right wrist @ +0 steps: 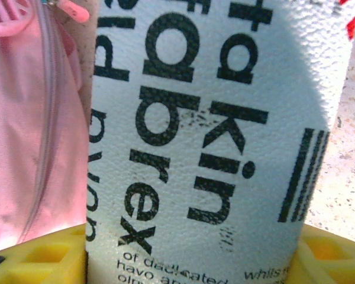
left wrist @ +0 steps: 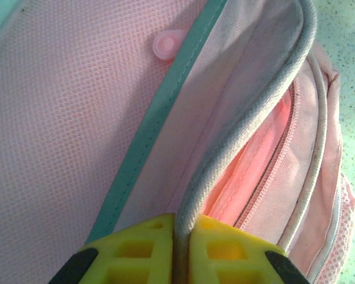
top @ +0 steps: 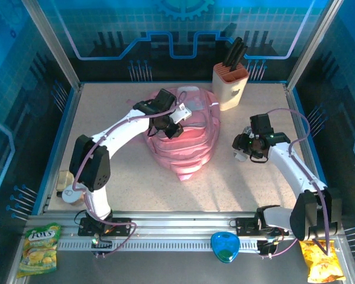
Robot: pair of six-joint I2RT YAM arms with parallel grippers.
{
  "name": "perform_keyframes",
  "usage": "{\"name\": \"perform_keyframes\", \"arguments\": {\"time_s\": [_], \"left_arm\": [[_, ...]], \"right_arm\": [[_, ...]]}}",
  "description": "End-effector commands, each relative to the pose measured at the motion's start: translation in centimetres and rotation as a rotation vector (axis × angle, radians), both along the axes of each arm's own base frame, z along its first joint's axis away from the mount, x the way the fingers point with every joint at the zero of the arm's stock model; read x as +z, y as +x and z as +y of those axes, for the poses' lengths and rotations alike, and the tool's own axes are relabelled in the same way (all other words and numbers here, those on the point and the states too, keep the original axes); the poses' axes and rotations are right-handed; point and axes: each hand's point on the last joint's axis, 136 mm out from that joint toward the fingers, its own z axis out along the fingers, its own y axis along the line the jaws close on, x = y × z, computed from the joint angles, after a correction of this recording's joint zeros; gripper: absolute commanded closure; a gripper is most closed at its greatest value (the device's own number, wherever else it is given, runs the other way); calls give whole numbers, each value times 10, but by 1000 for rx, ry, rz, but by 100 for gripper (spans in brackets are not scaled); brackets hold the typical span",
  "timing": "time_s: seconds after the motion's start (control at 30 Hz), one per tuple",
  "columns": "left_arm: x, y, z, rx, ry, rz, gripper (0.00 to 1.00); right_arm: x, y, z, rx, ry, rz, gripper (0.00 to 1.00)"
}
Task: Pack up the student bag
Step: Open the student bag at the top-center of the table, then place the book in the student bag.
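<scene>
bag (top: 192, 151): mid-table, packing looks barely begun
left gripper (left wrist: 176, 251): pinched tight on its grey rim (opening it, i reckon)
right gripper (right wrist: 186, 263): clamped on a white packet (right wrist: 213, 118), beside the bag, not yet loaded

Student bag (left wrist: 77, 118) made of soft pink mesh cloth, its edge trimmed with grey corded piping (left wrist: 248, 118), white container (right wrist: 225, 118) finished in a pebbled matt skin printed black, fingers (left wrist: 142, 251) moulded in matt yellow plastic, surface (top: 136, 183) speckled like stone.
</scene>
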Motion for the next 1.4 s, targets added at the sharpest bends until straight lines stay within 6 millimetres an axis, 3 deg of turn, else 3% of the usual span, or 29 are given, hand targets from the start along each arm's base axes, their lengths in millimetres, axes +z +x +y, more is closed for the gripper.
{"name": "perform_keyframes", "arguments": {"time_s": [0.0,0.17,0.53,0.73,0.97,1.1,1.23,1.37], "left_arm": [[2,1,2,-22,8,6,91],[27,5,-11,8,-77,-12,100],[126,20,-57,150,-399,-162,100],[157,27,-65,189,-496,-234,100],[170,28,-64,221,-538,-239,100],[169,31,-61,256,-535,-237,100],[167,31,-61,260,-532,-229,99],[162,32,-60,264,-524,-219,98]], "right_arm": [[26,10,13,16,49,-79,47],[35,12,35,57,106,-104,48],[80,26,137,188,387,-198,50],[77,49,162,146,478,-180,50],[69,83,179,110,517,-167,48],[63,97,180,63,546,-176,35],[65,93,178,64,560,-196,24],[64,80,170,78,542,-209,21]]}}
